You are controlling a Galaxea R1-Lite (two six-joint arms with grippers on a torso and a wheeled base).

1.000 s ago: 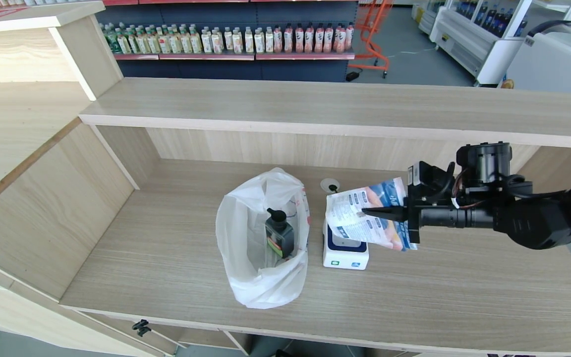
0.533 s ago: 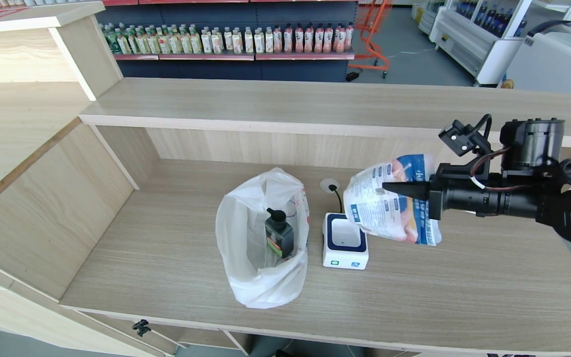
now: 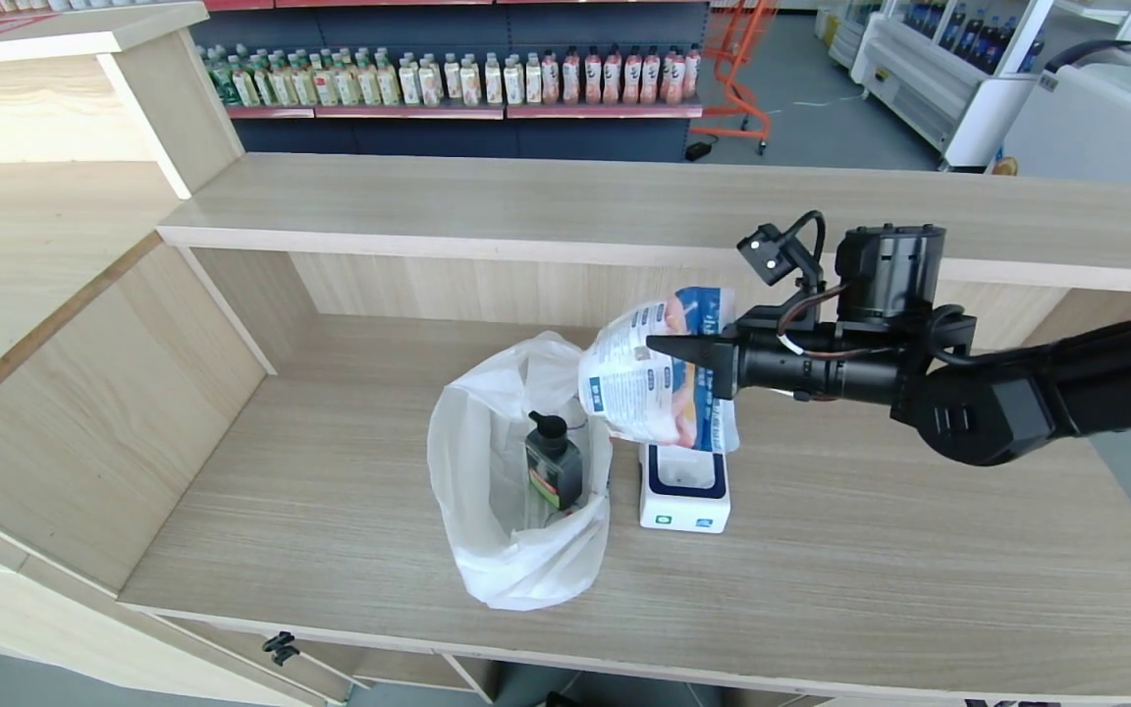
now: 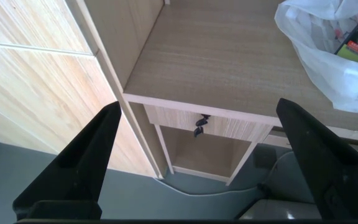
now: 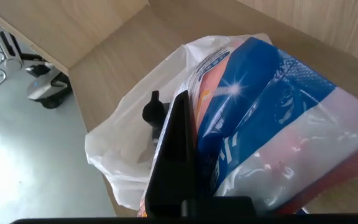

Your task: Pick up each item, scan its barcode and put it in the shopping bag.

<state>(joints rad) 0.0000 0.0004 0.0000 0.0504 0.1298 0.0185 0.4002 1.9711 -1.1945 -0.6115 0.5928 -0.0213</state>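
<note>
My right gripper [image 3: 669,351] is shut on a blue and white food packet [image 3: 649,383], held in the air above the scanner [image 3: 683,488] and beside the rim of the white shopping bag [image 3: 516,471]. In the right wrist view the food packet [image 5: 278,137] sits against one dark finger [image 5: 176,155], with the shopping bag [image 5: 142,149] below it. A dark pump bottle [image 3: 553,469] stands inside the bag. My left gripper [image 4: 204,155] is open, high near the counter's front edge, with the shopping bag [image 4: 334,56] off at one corner.
The wooden counter [image 3: 870,550] has a raised back shelf [image 3: 624,211] and a side wall [image 3: 94,412] on the left. A cable port [image 3: 654,368] sits behind the scanner. A drawer handle [image 4: 199,124] shows under the counter's front edge. Shelves of bottles [image 3: 448,79] stand far behind.
My right arm rose off the scanner with the packet, then carried it left to the bag's rim. The bag, bottle and scanner stayed put.
</note>
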